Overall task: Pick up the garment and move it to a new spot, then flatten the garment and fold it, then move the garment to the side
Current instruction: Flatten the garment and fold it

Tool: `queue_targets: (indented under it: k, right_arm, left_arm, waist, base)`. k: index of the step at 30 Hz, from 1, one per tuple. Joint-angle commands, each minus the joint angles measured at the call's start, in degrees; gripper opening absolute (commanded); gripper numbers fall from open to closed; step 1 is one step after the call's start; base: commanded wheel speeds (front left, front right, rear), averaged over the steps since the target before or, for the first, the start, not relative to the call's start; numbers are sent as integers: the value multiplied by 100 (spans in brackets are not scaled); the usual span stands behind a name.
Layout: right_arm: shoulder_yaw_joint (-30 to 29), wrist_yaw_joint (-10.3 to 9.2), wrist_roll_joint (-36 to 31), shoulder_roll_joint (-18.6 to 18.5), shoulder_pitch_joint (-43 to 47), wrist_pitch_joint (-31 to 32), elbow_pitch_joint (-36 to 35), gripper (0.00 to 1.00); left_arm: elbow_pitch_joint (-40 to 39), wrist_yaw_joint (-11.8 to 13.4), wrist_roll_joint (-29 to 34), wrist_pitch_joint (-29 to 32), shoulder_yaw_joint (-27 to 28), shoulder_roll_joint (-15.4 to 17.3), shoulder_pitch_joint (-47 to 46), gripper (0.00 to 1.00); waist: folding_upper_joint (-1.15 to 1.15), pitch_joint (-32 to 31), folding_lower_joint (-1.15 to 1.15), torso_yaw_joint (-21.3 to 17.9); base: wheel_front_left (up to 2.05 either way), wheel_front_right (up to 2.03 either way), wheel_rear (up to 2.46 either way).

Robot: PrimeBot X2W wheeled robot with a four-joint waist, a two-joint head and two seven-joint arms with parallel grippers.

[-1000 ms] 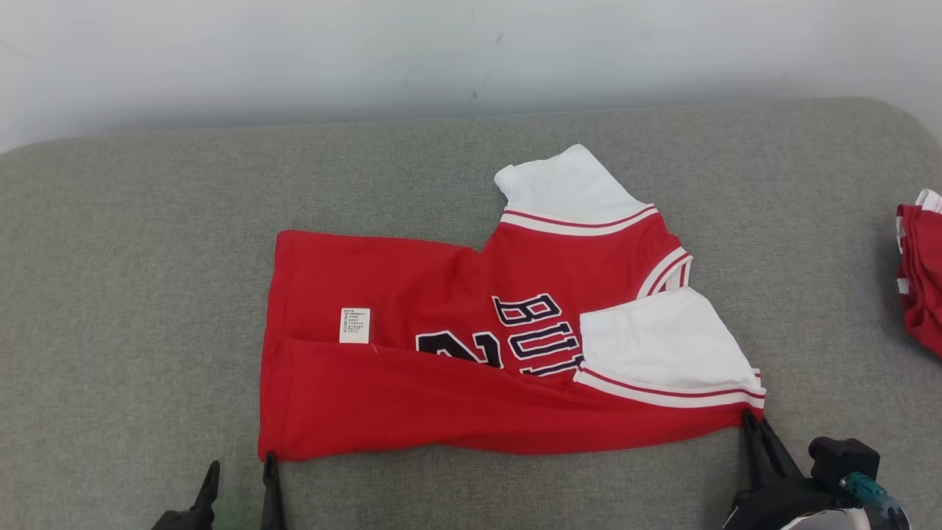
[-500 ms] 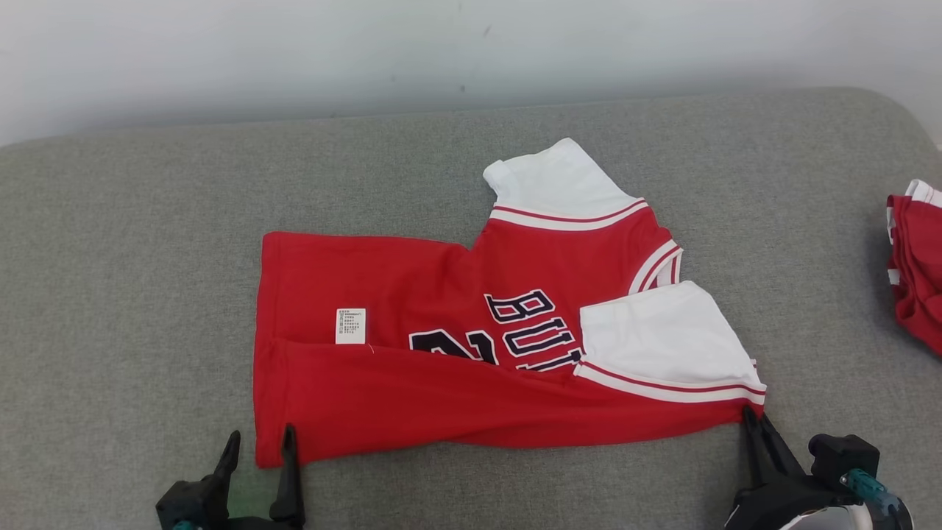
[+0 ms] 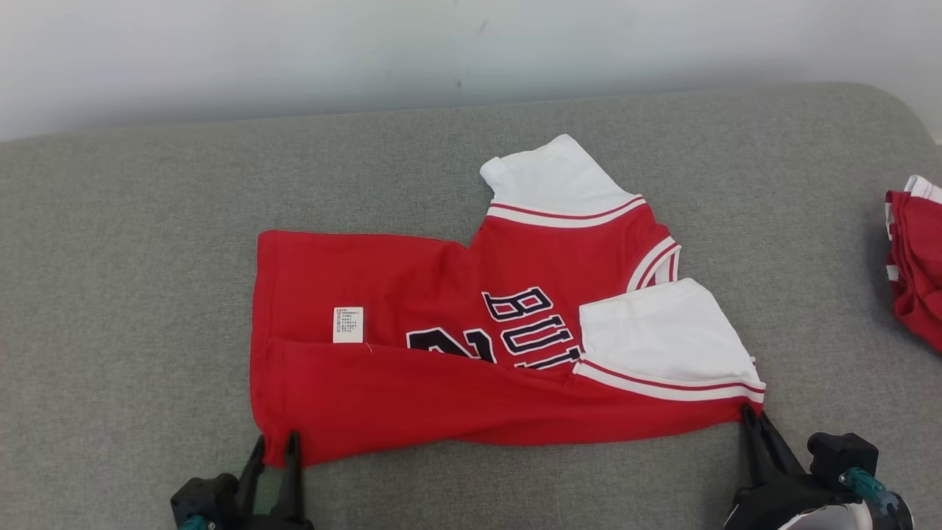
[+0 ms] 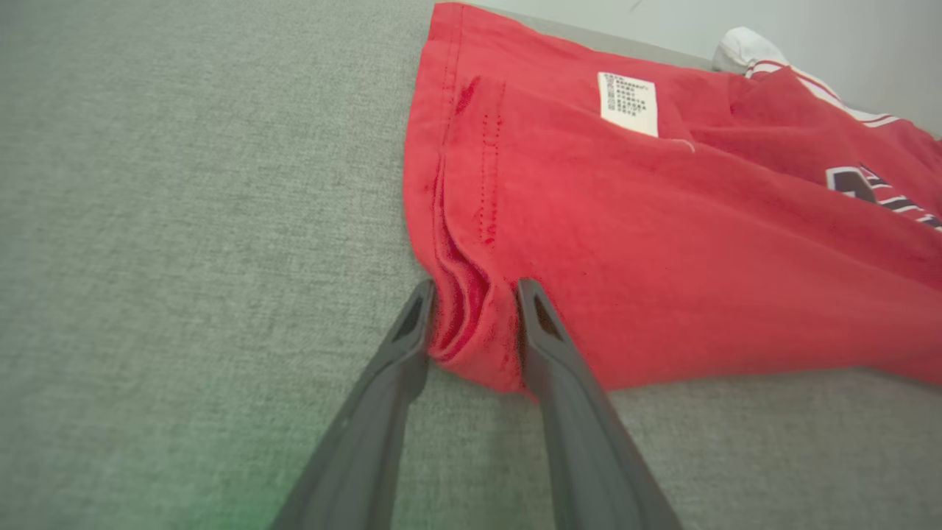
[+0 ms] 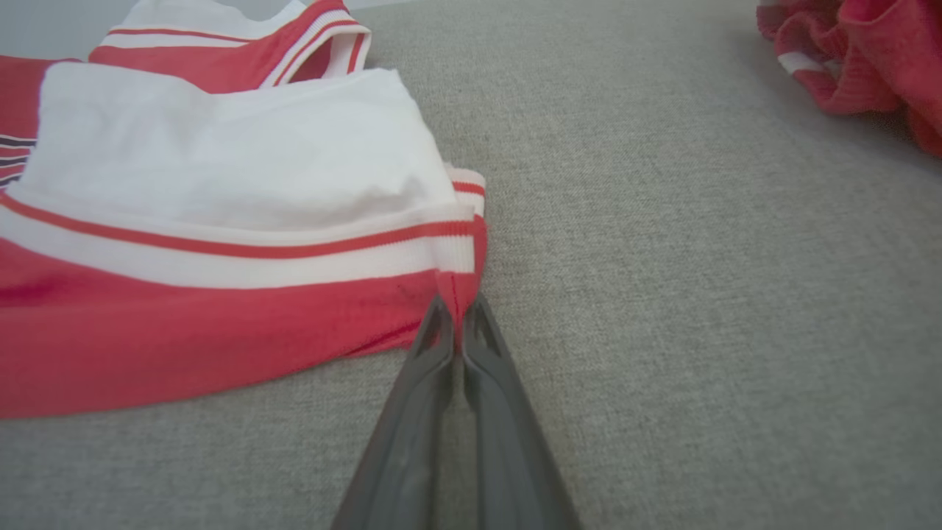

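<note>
The garment [image 3: 441, 383] is a red jersey with white sleeves and dark lettering, lying spread on the grey cushion with its near edge folded over. My left gripper [image 3: 275, 440] sits at the jersey's near left corner. In the left wrist view, that gripper [image 4: 475, 294] stands open, with its fingers on either side of the bunched hem of the garment [image 4: 662, 258]. My right gripper [image 3: 747, 414] is at the near right corner. The right wrist view shows that gripper [image 5: 458, 305] shut on the red edge of the garment [image 5: 184, 316] just below the striped sleeve band.
A second red and white piece of clothing [image 3: 916, 265] lies bunched at the cushion's right edge, and it appears as red cloth [image 5: 861, 59] in the right wrist view. The grey cushion [image 3: 132, 294] extends to the left, with a pale wall behind it.
My left gripper has moved forward onto the near left corner and its fingers have narrowed around the hem. The right gripper keeps its hold. The head camera has shifted slightly.
</note>
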Motion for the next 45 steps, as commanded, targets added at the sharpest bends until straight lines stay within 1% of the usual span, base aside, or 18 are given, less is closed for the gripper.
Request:
queue_targets:
  k: [1,3,10,18,22,27,35,42,44,45]
  right_arm:
    - [9,-20,-11,-27,-19,7,8,0]
    - [13,-20,-4,-36,-38,8,7,0]
    - [-94,-20,19,-44,-2,7,20,0]
    - [-305,-20,-62,44,199,5,-7,0]
    - [-368,-20,-109,94,438,5,-12,0]
    - [-384,-20,-110,86,694,5,-58,0]
    - [-325,-20,-57,136,1055,5,-191,0]
    - [-331,-20,-44,176,1311,4,-229,0]
    - [-330,-20,-48,185,1326,4,-231,0]
    - [-331,-20,-52,183,1334,4,-230,0]
  left_arm:
    - [-4,-15,20,-14,4,6,-62,42]
    - [-38,-32,55,-14,-1,9,-91,0]
    - [-560,-65,123,-15,77,9,115,0]
    - [-882,-98,80,-15,99,14,692,0]
    - [-779,-94,2,-15,80,16,1041,0]
    - [-665,-94,1,-15,90,19,1286,0]
    - [-480,-57,29,-15,123,20,1511,0]
    - [-333,26,40,-15,177,20,1704,0]
    - [-313,41,21,-15,179,21,1730,2]
    - [-292,46,14,-15,176,20,1742,5]
  waist:
    - [0,22,0,-13]
    - [0,37,0,-24]
    - [0,-28,0,-15]
    - [0,-417,0,80]
    - [0,-765,0,124]
    - [0,-1016,0,121]
    - [0,-1234,0,72]
    - [0,-1338,0,-13]
    - [0,-1344,0,-32]
    - [0,-1345,0,-38]
  base:
    - [0,0,0]
    - [0,0,0]
    - [0,0,0]
    - [0,0,0]
    - [0,0,0]
    - [0,0,0]
    - [0,0,0]
    - [0,0,0]
    - [0,0,0]
    - [0,0,0]
